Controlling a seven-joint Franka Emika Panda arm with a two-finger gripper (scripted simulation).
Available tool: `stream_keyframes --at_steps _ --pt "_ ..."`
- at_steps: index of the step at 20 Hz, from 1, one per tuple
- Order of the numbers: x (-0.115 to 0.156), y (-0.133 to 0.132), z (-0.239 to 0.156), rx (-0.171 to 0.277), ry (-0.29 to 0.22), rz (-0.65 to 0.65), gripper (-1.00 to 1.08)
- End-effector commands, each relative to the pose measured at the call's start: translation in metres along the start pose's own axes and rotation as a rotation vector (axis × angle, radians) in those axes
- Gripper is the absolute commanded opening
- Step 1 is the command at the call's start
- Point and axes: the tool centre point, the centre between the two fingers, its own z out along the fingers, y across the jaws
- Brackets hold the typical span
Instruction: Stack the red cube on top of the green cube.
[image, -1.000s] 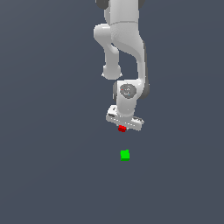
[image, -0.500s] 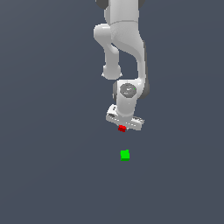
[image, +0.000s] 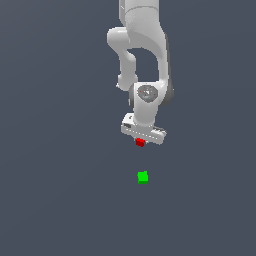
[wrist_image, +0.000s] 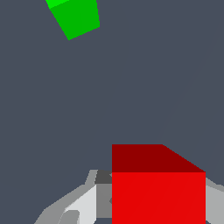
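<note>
The red cube (image: 140, 142) sits between the fingers of my white gripper (image: 140, 144), directly under the hand. In the wrist view the red cube (wrist_image: 158, 188) fills the near part of the picture, with grey fingers (wrist_image: 83, 201) flanking it on both sides, so my gripper (wrist_image: 157, 210) is shut on it. The green cube (image: 143, 177) rests on the dark floor, apart from the red cube and a short way nearer the camera in the exterior view. The wrist view shows the green cube (wrist_image: 75, 16) at the picture's edge, partly cut off.
A plain dark grey floor (image: 60, 200) lies all around. The white arm (image: 142, 55) rises behind the gripper in the exterior view.
The gripper and the red cube stand very slightly higher than a second ago. The green cube has not moved.
</note>
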Motion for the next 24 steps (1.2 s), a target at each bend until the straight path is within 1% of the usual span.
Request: stream_keyframes --at_steps 1,6,10,17,24 --pt "0.0 0.0 -0.018 0.001 0.001 0.0 -1.0" --pt "0.0 0.0 -0.044 0.001 0.001 0.001 -1.0" --pt "0.001 0.0 -0.054 0.001 0.001 0.001 -1.0" --pt "0.004 -0.001 -0.053 0.001 0.002 0.001 -1.0" --pt "0.021 -0.008 -0.047 0.001 0.002 0.001 -1.0"
